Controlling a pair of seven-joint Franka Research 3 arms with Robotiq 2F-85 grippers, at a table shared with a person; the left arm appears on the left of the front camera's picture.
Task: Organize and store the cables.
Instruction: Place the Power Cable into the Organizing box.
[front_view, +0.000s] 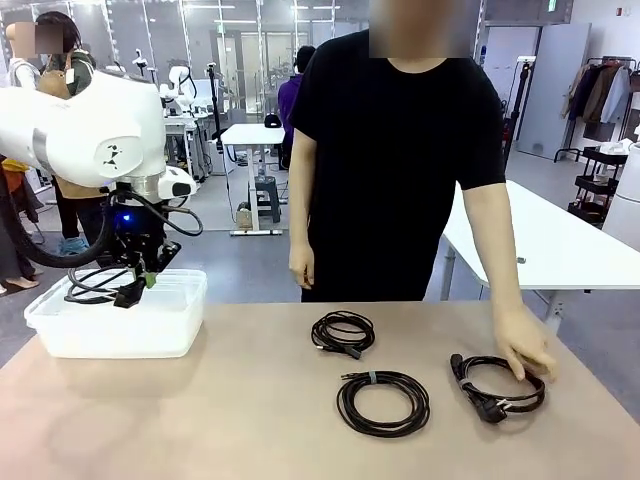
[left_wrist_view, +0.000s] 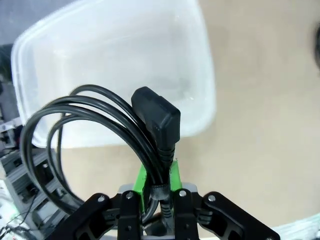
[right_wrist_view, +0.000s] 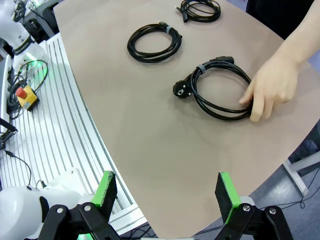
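The right gripper (right_wrist_view: 166, 192) hangs above the near right edge of the tan table (front_view: 250, 420), its 2 green-padded fingers spread wide with nothing between them. Ahead of it on the table lie 3 black wound cables. Nearest to it is the thick black power cord coil with an angled plug (right_wrist_view: 181, 90), and the person's hand (right_wrist_view: 270, 92) rests on that coil's right rim, so it is not free to take. Just beyond it is the thin black coil with a small grey band (right_wrist_view: 150, 57), lying flat and untouched. Farther off, nearer the person, is the smaller black coil with loose plug ends (right_wrist_view: 200, 19).

At the left side of the table, the left gripper (left_wrist_view: 157, 172) is clamped on a 4th black coiled cable with a chunky black plug (left_wrist_view: 156, 117). The pads pinch the bundled strands just under the plug, and the loop hangs off to one side. Beyond the fingers is the translucent white plastic tub (left_wrist_view: 125, 50), and in the front view the left gripper (front_view: 138, 285) hangs over the tub (front_view: 120, 335) with the coil above its opening, not touching the floor.

I judge the step in hand to be dropping this coil in. What matters is that the tub lies straight below the fingers while the loop's broad side reaches toward one rim. A small shift toward the tub's middle before letting go would likely keep the loop from catching the rim.
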